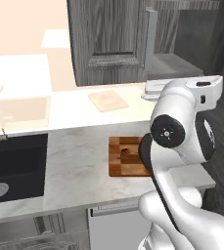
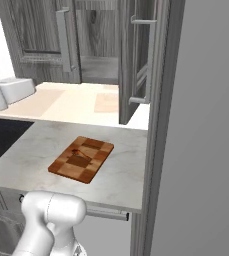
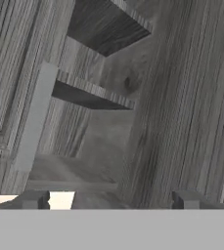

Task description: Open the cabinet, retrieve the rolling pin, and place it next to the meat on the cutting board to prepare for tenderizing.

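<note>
We are holding our gripper (image 3: 108, 200) spread wide, pinching nothing, and looking into the open cabinet (image 3: 133, 97) ahead. The board (image 1: 125, 157) with the meat (image 1: 127, 151) is lying below us.

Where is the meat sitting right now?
The meat lies on the checkered cutting board on the marble counter, near the board's middle, just left of the arm in the left base view; the right base view shows it there too.

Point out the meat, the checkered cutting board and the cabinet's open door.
meat (image 1: 127, 151), left base view, its top.
cutting board (image 2: 67, 170), right base view, near corner.
cabinet door (image 2: 128, 60), right base view, inner face.
</note>
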